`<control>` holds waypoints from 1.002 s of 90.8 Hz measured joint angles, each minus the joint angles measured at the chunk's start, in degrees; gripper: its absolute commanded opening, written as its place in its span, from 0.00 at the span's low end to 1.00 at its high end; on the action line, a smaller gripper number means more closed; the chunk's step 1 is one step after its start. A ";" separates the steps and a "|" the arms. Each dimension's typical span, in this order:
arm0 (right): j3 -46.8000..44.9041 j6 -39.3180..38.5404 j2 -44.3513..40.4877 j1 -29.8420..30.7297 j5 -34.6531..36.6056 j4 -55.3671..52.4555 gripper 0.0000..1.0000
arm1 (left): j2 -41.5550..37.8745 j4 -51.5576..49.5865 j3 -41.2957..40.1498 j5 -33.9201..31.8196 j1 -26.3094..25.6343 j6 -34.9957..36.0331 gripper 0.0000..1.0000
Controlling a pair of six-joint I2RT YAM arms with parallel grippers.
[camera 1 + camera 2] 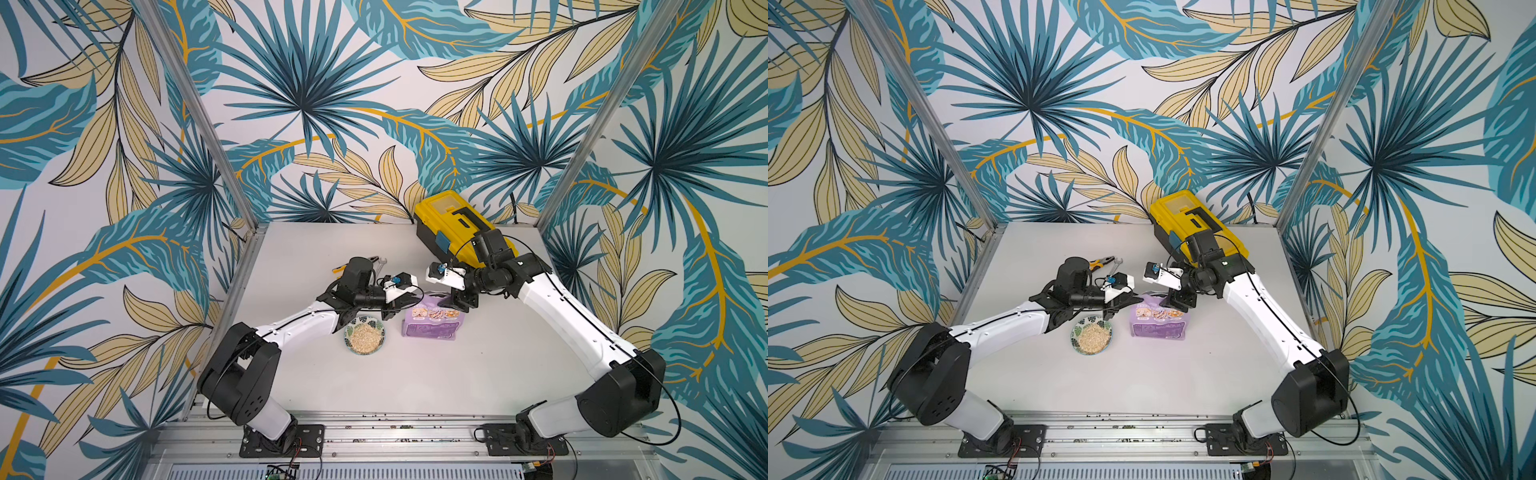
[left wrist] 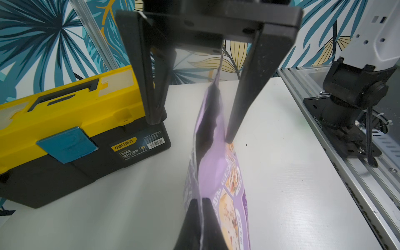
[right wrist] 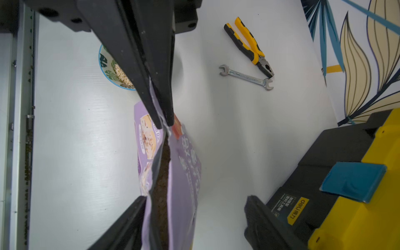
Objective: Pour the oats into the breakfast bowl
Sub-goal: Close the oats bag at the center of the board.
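Observation:
The breakfast bowl (image 1: 352,345) (image 1: 1077,332), leaf-patterned, sits on the table with a heap of oats (image 1: 365,337) (image 1: 1091,336) in it. Just right of it the purple pouch (image 1: 432,328) (image 1: 1158,326) stands upright. My left gripper (image 1: 401,305) (image 2: 201,225) is shut on the pouch's top corner nearest the bowl. At the other end of the pouch's top my right gripper (image 1: 459,305) (image 3: 194,216) is open. One of its fingers (image 3: 129,223) lies against the pouch's front; the other stands well apart. In the right wrist view the pouch mouth gapes, with brown oats (image 3: 161,184) inside, and the bowl (image 3: 106,65) lies beyond.
A yellow and black toolbox (image 1: 453,224) (image 2: 65,121) stands at the back right, close behind the right wrist. Yellow-handled pliers (image 3: 249,45) and a wrench (image 3: 245,76) lie behind the left arm. The table's aluminium rail (image 2: 346,151) runs along the front edge.

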 measured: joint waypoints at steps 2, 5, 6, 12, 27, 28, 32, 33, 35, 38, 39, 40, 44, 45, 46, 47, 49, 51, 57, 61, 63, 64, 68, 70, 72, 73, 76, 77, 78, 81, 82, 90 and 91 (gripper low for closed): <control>0.20 -0.13 0.33 0.11 -0.02 -0.20 0.68 | 0.00 0.02 -0.02 0.00 0.00 0.00 0.00; 0.46 0.02 0.81 0.26 -0.04 -0.46 0.65 | 0.00 0.04 -0.02 -0.02 0.00 0.02 0.00; 0.52 0.17 0.92 0.31 -0.07 -0.55 0.64 | 0.00 0.04 -0.02 -0.02 0.00 0.02 0.00; 0.70 0.42 1.60 0.59 -0.11 -0.85 0.58 | 0.00 0.07 -0.02 -0.02 0.00 0.13 0.00; 0.87 1.03 2.23 1.01 -0.50 -2.23 0.33 | 0.00 0.07 -0.02 -0.07 0.00 0.17 0.00; 0.94 1.03 2.27 1.03 -0.59 -2.29 0.31 | 0.00 0.07 -0.02 -0.07 0.00 0.17 0.00; 1.11 0.90 2.38 1.07 -0.61 -2.69 0.25 | 0.00 0.07 -0.02 -0.07 0.00 0.17 0.00; 1.16 1.29 2.38 1.07 -0.68 -2.75 0.23 | 0.00 0.07 -0.02 -0.09 0.00 0.20 0.00; 1.20 0.94 2.38 1.07 -0.68 -2.91 0.20 | 0.00 0.07 -0.02 -0.11 0.00 0.17 0.00; 1.20 1.01 2.38 1.14 -0.68 -3.06 0.15 | 0.00 0.07 -0.02 -0.17 0.00 0.20 0.00; 1.20 1.42 2.38 1.16 -0.72 -3.17 0.13 | 0.00 0.07 -0.02 -0.22 0.00 0.20 0.00; 1.20 1.42 2.38 1.20 -0.72 -3.21 0.11 | 0.00 0.07 -0.02 -0.22 0.00 0.20 0.00; 1.22 1.07 2.38 1.29 -0.63 -3.32 0.04 | 0.00 0.07 -0.02 -0.24 0.00 0.20 0.00; 1.22 1.42 2.38 1.33 -0.57 -3.39 0.02 | 0.00 0.07 -0.02 -0.24 0.00 0.20 0.00; 1.22 1.49 2.38 1.38 -0.55 -3.48 0.00 | 0.00 0.07 -0.02 -0.24 0.00 0.20 0.00; 1.22 1.11 2.38 1.40 -0.48 -3.48 0.00 | 0.00 0.04 -0.02 -0.24 0.00 0.20 0.00; 1.25 1.55 2.38 1.44 -0.46 -3.56 0.00 | 0.00 0.04 -0.02 -0.22 0.00 0.20 0.00; 1.25 1.53 2.38 1.53 -0.42 -3.56 0.00 | 0.00 0.04 -0.02 -0.22 0.00 0.20 0.00; 1.25 1.42 2.38 1.68 -0.24 -3.54 0.00 | 0.00 0.02 -0.02 -0.26 0.00 0.20 0.00; 1.25 1.42 2.38 1.77 -0.13 -3.54 0.13 | 0.02 0.02 -0.02 -0.26 0.00 0.20 0.00; 1.25 1.51 2.38 1.81 -0.02 -3.52 0.17 | 0.02 0.02 -0.02 -0.26 0.00 0.20 0.00; 1.25 1.55 2.38 1.84 0.00 -3.45 0.18 | 0.02 0.02 -0.02 -0.24 0.00 0.20 0.00; 1.27 1.81 2.38 2.03 -0.02 -3.04 0.20 | 0.02 0.04 -0.02 -0.17 -0.02 0.20 0.00; 1.27 1.68 2.38 2.21 -0.02 -2.80 0.20 | 0.02 0.04 -0.02 -0.15 -0.09 0.20 0.00; 1.27 1.81 2.38 2.40 -0.04 -2.67 0.20 | 0.02 0.07 -0.02 -0.11 -0.13 0.20 0.00; 1.27 1.84 2.38 2.49 -0.04 -2.60 0.20 | 0.02 0.07 -0.02 -0.07 -0.15 0.20 0.00; 1.27 1.84 2.38 2.84 -0.09 -2.25 0.20 | 0.02 0.09 -0.02 -0.02 -0.24 0.20 0.00; 1.27 1.86 2.38 2.95 -0.13 -2.12 0.19 | 0.02 0.09 -0.02 0.00 -0.26 0.20 0.00; 1.27 1.86 2.38 3.04 -0.17 -2.01 0.18 | 0.02 0.09 -0.02 0.00 -0.28 0.20 0.00; 1.27 1.92 2.38 3.32 -0.26 -1.73 0.12 | 0.02 0.11 -0.02 0.07 -0.35 0.20 0.00; 1.27 2.05 2.38 3.39 -0.26 -1.75 0.10 | 0.02 0.09 -0.02 0.07 -0.33 0.17 0.00; 1.29 2.05 2.51 3.43 -0.44 -1.90 0.00 | 0.04 0.07 -0.02 -0.04 -0.31 0.31 0.00; 1.29 2.27 2.51 3.43 -0.46 -1.90 0.00 | 0.04 0.04 -0.02 -0.02 -0.31 0.17 0.00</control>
